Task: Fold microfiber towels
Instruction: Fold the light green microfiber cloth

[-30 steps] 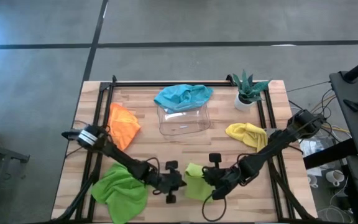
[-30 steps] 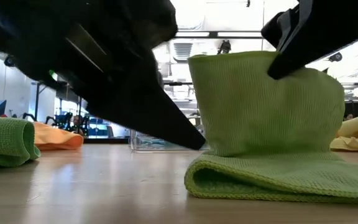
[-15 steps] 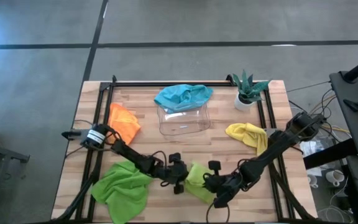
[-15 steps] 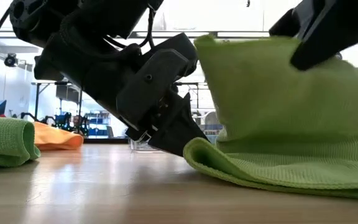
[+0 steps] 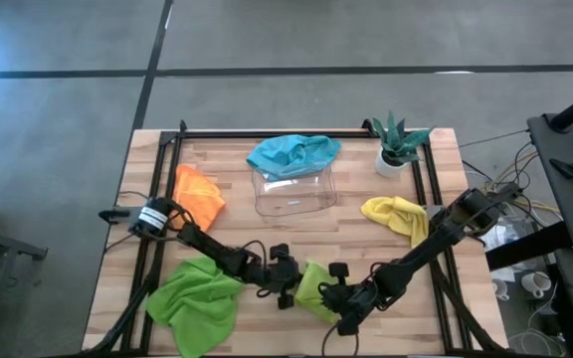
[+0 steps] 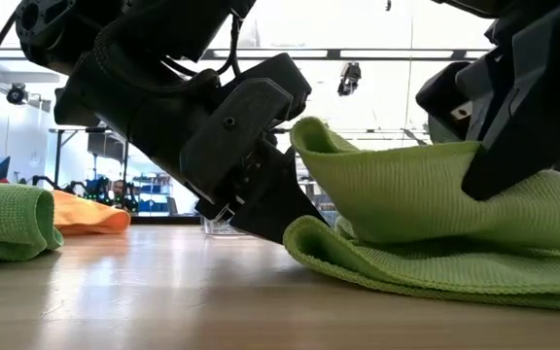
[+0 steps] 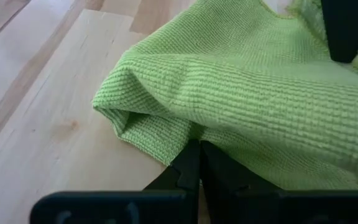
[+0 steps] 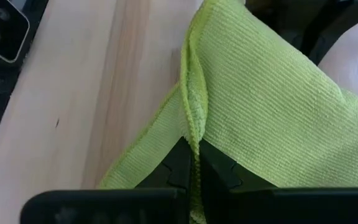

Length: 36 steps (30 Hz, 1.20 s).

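Five towels spread over the table [image 5: 366,259] from above: teal towel [image 5: 293,154] at 12 o'clock draped on the clear tray [image 5: 294,194], orange towel [image 5: 197,197] at 9 o'clock, yellow towel [image 5: 396,214] at 3 o'clock, crumpled lime towel [image 5: 195,303] at 7 o'clock, small lime towel [image 5: 311,288] at 6 o'clock. Potted plant [image 5: 398,144] at 1 o'clock. Left gripper [image 5: 288,285] touching the small lime towel's 9 o'clock edge, right gripper [image 5: 334,295] at its 3 o'clock side.

Level with the tabletop: small lime towel [image 6: 426,233] doubled over, upper layer lifted above the lower. One dark gripper [image 6: 285,219] nosed down at its folded edge, the other gripper [image 6: 513,107] up at 2 o'clock over the cloth.

Left wrist: fingers [image 7: 188,168] pressed together, pinching the towel's folded edge [image 7: 160,140] on the wood.

Right wrist: fingers [image 8: 180,165] closed tight on a raised hem [image 8: 194,99], cloth sloping away from the grip.
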Each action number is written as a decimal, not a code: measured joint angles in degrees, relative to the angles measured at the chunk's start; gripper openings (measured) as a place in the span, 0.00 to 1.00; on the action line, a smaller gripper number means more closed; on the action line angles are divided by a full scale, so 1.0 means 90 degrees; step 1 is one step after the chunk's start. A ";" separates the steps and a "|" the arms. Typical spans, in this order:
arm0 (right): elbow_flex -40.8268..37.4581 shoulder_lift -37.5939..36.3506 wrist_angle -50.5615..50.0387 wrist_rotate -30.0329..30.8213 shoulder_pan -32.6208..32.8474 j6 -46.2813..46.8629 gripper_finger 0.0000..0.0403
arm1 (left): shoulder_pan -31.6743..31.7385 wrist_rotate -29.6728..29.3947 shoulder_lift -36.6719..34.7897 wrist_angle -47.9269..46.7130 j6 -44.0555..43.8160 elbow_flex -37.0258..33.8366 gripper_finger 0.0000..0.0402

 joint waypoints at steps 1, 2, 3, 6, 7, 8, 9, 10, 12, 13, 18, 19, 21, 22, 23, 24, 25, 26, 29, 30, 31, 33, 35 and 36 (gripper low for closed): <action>0.0000 -0.0009 -0.0002 -0.0002 0.0000 -0.0027 0.03 | 0.0001 0.0009 0.0000 0.0000 -0.0001 0.0000 0.00; 0.0000 -0.0017 0.0008 -0.0020 0.0000 -0.0036 0.03 | 0.0000 0.0026 -0.0001 0.0000 0.0000 0.0000 0.00; 0.0000 -0.0021 0.0004 -0.0076 0.0000 -0.0041 0.04 | 0.0000 0.0044 -0.0005 -0.0003 0.0002 0.0000 0.00; 0.0000 0.0032 -0.0061 -0.0350 0.0000 0.0023 0.07 | 0.0001 0.0134 -0.0032 -0.0046 0.0026 -0.0002 0.00; 0.0000 0.0082 -0.0107 -0.0353 0.0000 0.0051 0.09 | 0.0005 0.0215 -0.0083 -0.0106 0.0041 -0.0007 0.00; 0.0000 0.0124 -0.0116 -0.0349 0.0000 0.0072 0.11 | 0.0005 0.0266 -0.0113 -0.0181 0.0041 -0.0021 0.00; 0.0000 0.0165 -0.0113 -0.0312 0.0000 0.0109 0.13 | 0.0003 0.0263 -0.0144 -0.0191 0.0041 -0.0023 0.00; 0.0000 0.0194 -0.0093 -0.0229 0.0000 0.0146 0.16 | 0.0002 0.0280 -0.0211 -0.0223 0.0052 -0.0029 0.00; 0.0000 0.0200 -0.0071 0.0035 -0.0004 0.0272 0.20 | 0.0000 0.0339 -0.0320 -0.0387 0.0063 -0.0051 0.00; 0.0002 0.0195 -0.0087 0.0202 -0.0008 0.0331 0.23 | -0.0002 0.0338 -0.0340 -0.0397 0.0063 -0.0051 0.00; 0.0002 0.0105 -0.0200 0.0546 -0.0058 0.0249 0.28 | -0.0034 0.0384 -0.0393 -0.0428 0.0155 -0.0068 0.00; 0.0004 0.0095 -0.0194 0.0549 -0.0080 0.0244 0.28 | -0.0039 0.0384 -0.0393 -0.0430 0.0155 -0.0068 0.00; 0.0007 0.0096 -0.0259 0.0581 -0.0094 0.0259 0.24 | -0.0052 0.0384 -0.0396 -0.0430 0.0136 -0.0068 0.00; 0.0002 0.0098 -0.0288 0.0647 -0.0102 0.0269 0.21 | -0.0055 0.0384 -0.0398 -0.0430 0.0117 -0.0068 0.00; 0.0002 0.0098 -0.0283 0.0694 -0.0102 0.0265 0.16 | -0.0056 0.0384 -0.0404 -0.0430 0.0128 -0.0068 0.00; 0.0002 0.0093 -0.0281 0.0709 -0.0104 0.0242 0.11 | -0.0056 0.0392 -0.0434 -0.0475 0.0187 -0.0068 0.00; 0.0002 0.0081 -0.0304 0.0712 -0.0106 0.0202 0.07 | -0.0056 0.0407 -0.0514 -0.0629 0.0307 -0.0066 0.00; 0.0002 0.0071 -0.0342 0.0714 -0.0107 0.0190 0.05 | -0.0056 0.0415 -0.0618 -0.0861 0.0410 -0.0068 0.00; 0.0194 -0.0019 -0.0894 0.0991 -0.0101 0.0244 0.03 | -0.0041 0.0040 -0.0991 -0.1614 0.0554 -0.0071 0.00; 0.0332 -0.0064 -0.1154 0.1187 -0.0100 0.0265 0.03 | -0.0038 -0.0203 -0.1121 -0.1798 0.0629 -0.0076 0.00; 0.0482 -0.0118 -0.1424 0.1395 -0.0100 0.0266 0.02 | -0.0027 -0.0385 -0.1253 -0.1914 0.0712 -0.0081 0.00; 0.0803 -0.0194 -0.2126 0.1809 -0.0141 0.0240 0.02 | -0.0015 -0.0507 -0.1406 -0.1970 0.0911 -0.0083 0.00; 0.1136 -0.0208 -0.2737 0.2133 -0.0248 0.0183 0.02 | -0.0020 -0.0480 -0.1487 -0.1995 0.1039 -0.0098 0.00; 0.1264 -0.0210 -0.2983 0.2228 -0.0323 0.0124 0.02 | -0.0026 -0.0400 -0.1497 -0.1987 0.1049 -0.0102 0.00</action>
